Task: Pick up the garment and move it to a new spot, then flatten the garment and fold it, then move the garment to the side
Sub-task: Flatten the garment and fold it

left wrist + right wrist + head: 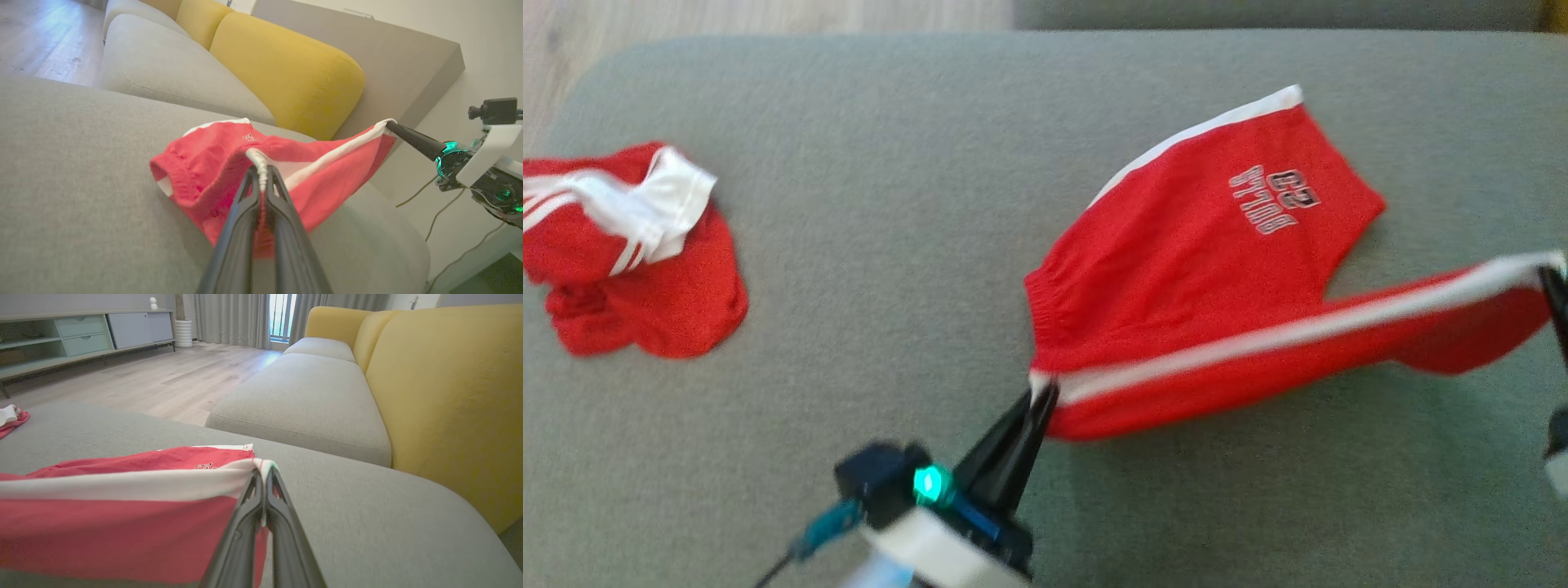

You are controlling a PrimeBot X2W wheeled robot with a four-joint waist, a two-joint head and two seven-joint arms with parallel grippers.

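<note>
The garment is a pair of red shorts (1201, 269) with white side stripes and a printed logo, lying on the grey cushion (890, 245). One leg is lifted and stretched taut between my two grippers. My left gripper (1041, 394) is shut on the waistband corner, seen close up as white elastic pinched between the fingers (261, 179). My right gripper (1553, 282) is shut on the leg hem at the far right edge, where the white stripe ends (261, 473). The other leg rests flat on the cushion with the logo facing up.
A second red and white garment (629, 245) lies crumpled at the cushion's left side. Yellow back cushions (286, 73) stand beyond the seat. The cushion edge drops off near my right gripper, with wooden floor (163, 375) past the far side.
</note>
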